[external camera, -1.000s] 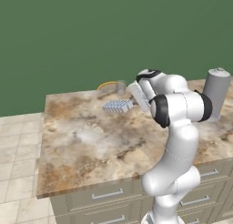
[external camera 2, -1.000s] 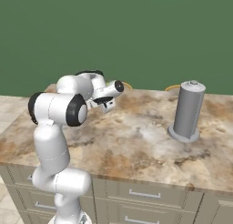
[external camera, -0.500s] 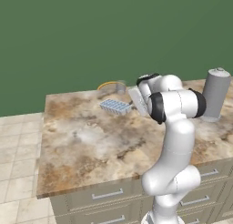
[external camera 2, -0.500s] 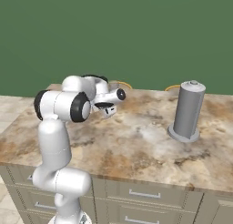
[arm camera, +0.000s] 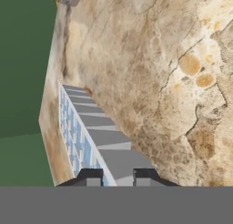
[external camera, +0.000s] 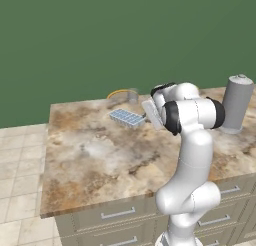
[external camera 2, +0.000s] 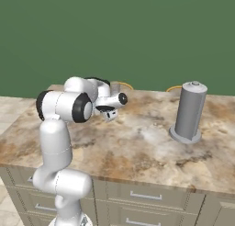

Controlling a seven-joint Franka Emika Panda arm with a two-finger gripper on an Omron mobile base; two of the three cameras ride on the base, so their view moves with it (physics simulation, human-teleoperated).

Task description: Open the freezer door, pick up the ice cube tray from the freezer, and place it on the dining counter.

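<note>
Tray [external camera: 127, 117] has sunk onto counter [external camera: 90, 160] (fingers [arm camera: 93, 177] clamped).

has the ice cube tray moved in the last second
Yes. In the left base view the ice cube tray has come down onto the dining counter, and sits a little farther from the round grey bowl at the far edge.

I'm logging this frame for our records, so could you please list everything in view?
tray: one, pale blue with whitish edges, low over the far side of the counter, held at one end
counter: one, beige-brown marbled, over grey-beige drawers with silver handles
canister: one, grey, upright on the counter's right part
bowl: one, grey with a yellow rim, at the counter's far edge behind the tray
wall: one, green, behind the counter
floor: beige tiles, left of the counter
gripper: one, dark tips, shut on the tray
</note>
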